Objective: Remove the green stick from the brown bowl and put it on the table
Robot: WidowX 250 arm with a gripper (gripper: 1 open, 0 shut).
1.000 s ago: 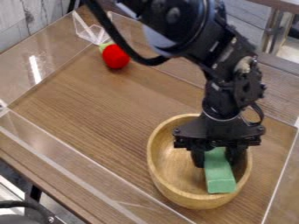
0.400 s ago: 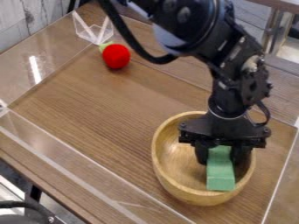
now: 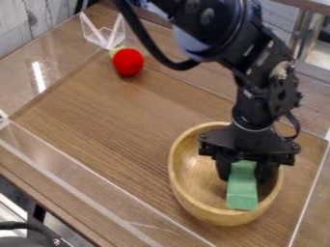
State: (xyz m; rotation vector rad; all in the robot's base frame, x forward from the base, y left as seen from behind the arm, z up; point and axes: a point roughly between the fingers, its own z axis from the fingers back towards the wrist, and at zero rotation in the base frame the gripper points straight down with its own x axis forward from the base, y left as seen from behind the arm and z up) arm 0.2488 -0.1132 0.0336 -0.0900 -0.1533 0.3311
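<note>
now, the fingers are clenched on the green stick inside the brown bowl.

The tool hides the upper end of the green stick and part of the brown bowl's far side; the picture's edge cuts off the arm at the top; the worktop runs out of view.
</note>
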